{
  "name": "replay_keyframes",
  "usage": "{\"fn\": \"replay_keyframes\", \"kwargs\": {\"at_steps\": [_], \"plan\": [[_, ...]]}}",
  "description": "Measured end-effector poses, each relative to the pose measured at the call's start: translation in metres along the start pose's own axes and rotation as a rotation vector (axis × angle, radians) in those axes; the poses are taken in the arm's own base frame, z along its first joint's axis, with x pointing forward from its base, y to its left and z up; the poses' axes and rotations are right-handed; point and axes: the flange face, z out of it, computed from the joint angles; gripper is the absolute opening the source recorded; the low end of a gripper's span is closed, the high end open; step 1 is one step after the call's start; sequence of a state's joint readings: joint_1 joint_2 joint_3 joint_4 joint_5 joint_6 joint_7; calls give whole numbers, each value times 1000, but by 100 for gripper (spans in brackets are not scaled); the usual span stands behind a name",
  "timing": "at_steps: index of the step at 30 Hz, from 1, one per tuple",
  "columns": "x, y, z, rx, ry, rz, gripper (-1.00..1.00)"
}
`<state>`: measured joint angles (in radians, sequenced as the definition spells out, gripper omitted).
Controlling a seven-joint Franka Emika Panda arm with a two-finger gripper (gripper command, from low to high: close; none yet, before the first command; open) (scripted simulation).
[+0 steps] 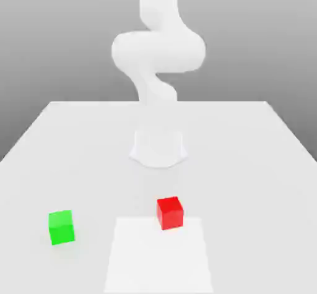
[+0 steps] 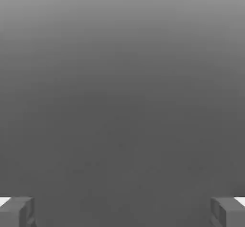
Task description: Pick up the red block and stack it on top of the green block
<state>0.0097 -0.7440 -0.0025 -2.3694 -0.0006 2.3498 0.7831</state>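
Hanging with its two fingertips spread wide apart, the gripper (image 2: 122, 211) holds nothing; in the hand view one grey fingertip (image 2: 18, 211) sits at one lower corner and the other at the opposite corner, with bare grey surface between them. No block lies between the fingers.

Arm (image 1: 158, 51): white, seen in the exterior view rising from a round white base (image 1: 158, 148) set near the middle of the table (image 1: 260, 163). It bends in a thick curve above the base and runs up out of frame.

Red block (image 1: 169, 213): resting on the table in front of the base, slightly toward the exterior view's right of centre. It sits at the far edge of a paler rectangular patch (image 1: 158, 255) on the tabletop, upright, flat on one face.

Green block (image 1: 62, 227): also flat on the table, off toward the exterior view's left, well apart from the red block and a little nearer the camera. Its faces are turned slightly against the table's edges.

Blocks not touching. Neither is stacked.
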Motion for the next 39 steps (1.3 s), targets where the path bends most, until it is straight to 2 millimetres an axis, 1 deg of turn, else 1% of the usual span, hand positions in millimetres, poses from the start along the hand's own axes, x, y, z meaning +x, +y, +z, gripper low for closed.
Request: {"fn": "replay_keyframes", "kwargs": {"at_steps": [2,4,7,9,11,13,17,18,20,24,25,32,35,39], "plan": [[-15,11,50,-48,-57,-22,0],[-34,26,95,-94,-113,-44,0],[-69,54,156,-163,-198,-79,0],[-96,76,192,-210,-257,-103,0],[-126,103,224,-258,-319,-129,0],[-160,133,252,-309,-385,-156,0],[-237,204,296,-414,-527,-214,0],[-252,218,307,-430,-549,-223,0],[-268,232,321,-443,-567,-231,0],[-285,250,344,-447,-572,-232,0],[-288,254,348,-447,-572,-232,-100],[-289,254,348,-447,-572,-233,-100],[-280,244,336,-447,-573,-232,-100],[-266,231,313,-447,-573,-232,-100]]}}
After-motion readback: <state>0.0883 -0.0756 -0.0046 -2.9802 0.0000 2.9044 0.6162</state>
